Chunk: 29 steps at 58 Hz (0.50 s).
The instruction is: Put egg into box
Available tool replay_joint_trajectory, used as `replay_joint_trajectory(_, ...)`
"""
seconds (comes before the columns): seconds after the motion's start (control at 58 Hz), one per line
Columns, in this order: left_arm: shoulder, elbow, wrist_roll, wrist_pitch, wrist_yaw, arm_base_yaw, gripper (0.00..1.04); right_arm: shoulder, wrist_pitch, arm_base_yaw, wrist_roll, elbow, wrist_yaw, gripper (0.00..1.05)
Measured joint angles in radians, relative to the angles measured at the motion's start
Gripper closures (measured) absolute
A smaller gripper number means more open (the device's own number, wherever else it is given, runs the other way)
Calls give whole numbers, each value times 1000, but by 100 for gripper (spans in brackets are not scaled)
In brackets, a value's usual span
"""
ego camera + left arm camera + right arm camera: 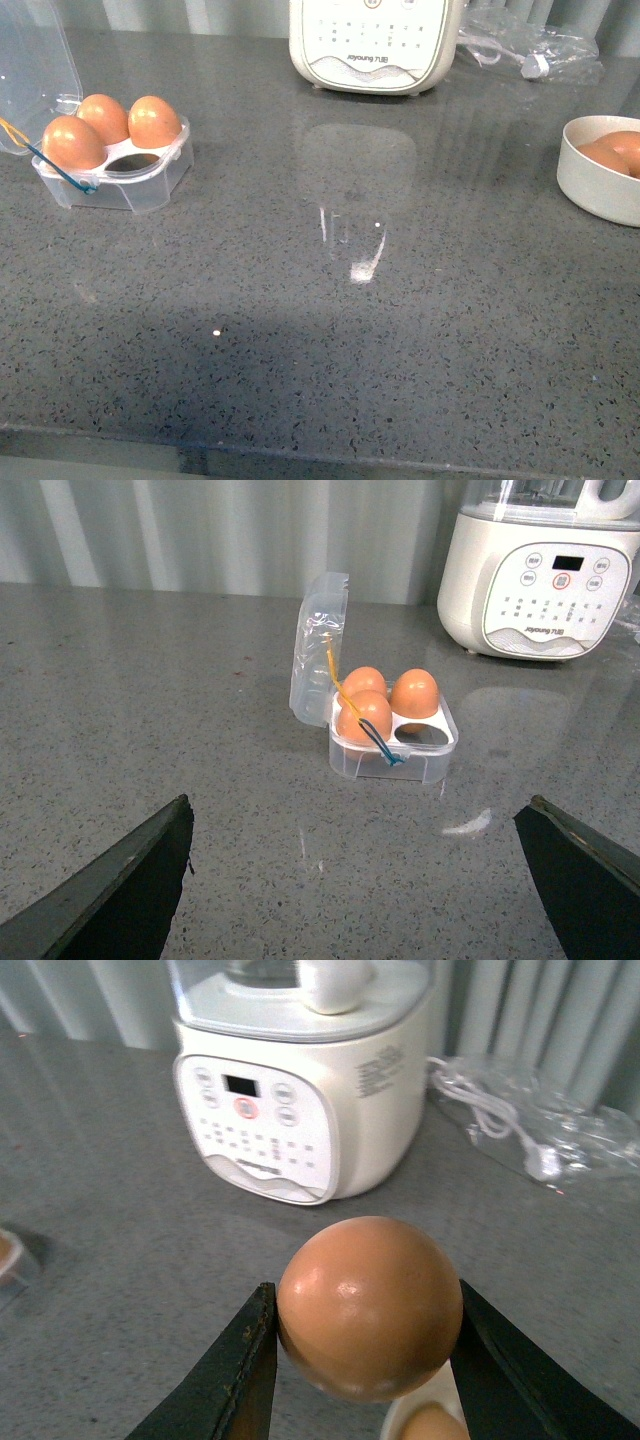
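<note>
- The right arm's jaws are closed on a brown egg point(370, 1305) — one dark finger point(235, 1380) presses each side of it. It hangs above the white bowl point(392, 1422), where another egg point(432, 1426) shows just beneath.
- The left arm's jaws stand wide apart with nothing between them. Their dark fingers point(120, 885) sit at either side of the wrist view over the grey speckled worktop point(150, 700), well short of the box point(395, 755).
- In the front view the box sits on the left of the worktop, its clear lid point(35, 70) hinged up and back.
- Three eggs point(72, 142) fill three of its cells. The fourth cell point(135, 158), on the near side toward the middle of the worktop, is an open hole.
- Yellow and blue loops point(60, 172) hang at the box's near left corner.
- At the right edge, well apart from the box, the bowl holds more brown eggs.
- Farthest back stands a white appliance point(372, 40) with a button panel, and beside it, to the right, a clear plastic bag point(540, 45) with a white cable inside.
</note>
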Motion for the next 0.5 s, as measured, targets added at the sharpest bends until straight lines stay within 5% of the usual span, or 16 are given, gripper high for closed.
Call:
replay_joint_trajectory(0.224,0,0,0,0,0,0,7,24,-23,231,-77,26,-104,63)
replay_joint_trajectory(0.5,0,0,0,0,0,0,7,115,37,328,-85,39,-203,63)
